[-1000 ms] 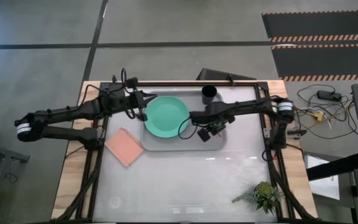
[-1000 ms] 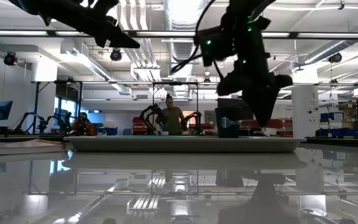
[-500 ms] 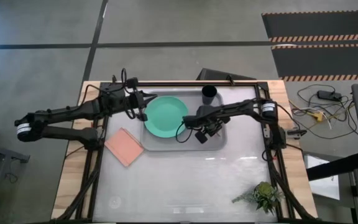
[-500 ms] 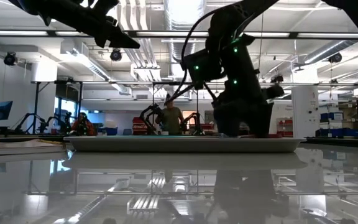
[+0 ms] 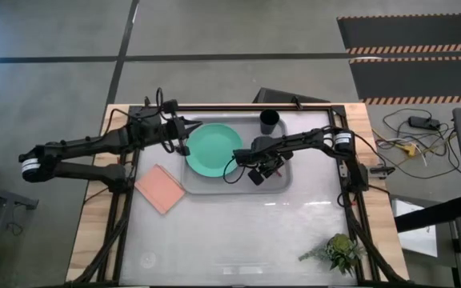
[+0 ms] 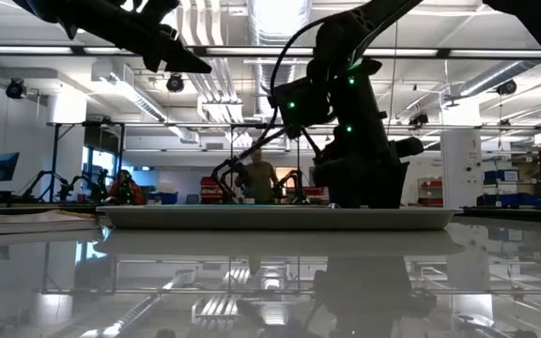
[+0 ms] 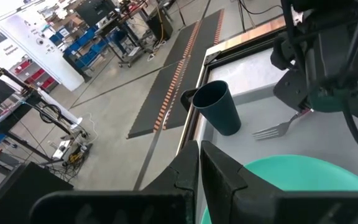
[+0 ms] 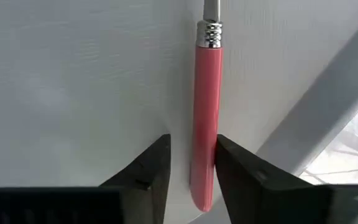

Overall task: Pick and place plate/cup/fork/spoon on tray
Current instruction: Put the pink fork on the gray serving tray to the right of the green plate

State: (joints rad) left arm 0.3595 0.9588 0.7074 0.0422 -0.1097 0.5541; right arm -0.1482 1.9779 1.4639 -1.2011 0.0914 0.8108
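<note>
Right pincer (image 8: 191, 165) stands parted astride the fork (image 8: 204, 112) on the tray (image 8: 73, 93), handle mostly hidden in the high view; left pincer (image 7: 199, 163) closed, empty.

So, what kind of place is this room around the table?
Probably a robotics lab or workshop. The low view shows other robot arms on stands far behind, where a person stands, under bare ceiling ducts. The left wrist view shows shelves of blue bins and striped floor matting.

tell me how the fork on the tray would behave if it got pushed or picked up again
The fork looks stiff, with a smooth glossy pink handle, so it may slip between the right tool's open fingers. Lying flat on the smooth tray, it would probably slide or spin rather than roll.
</note>
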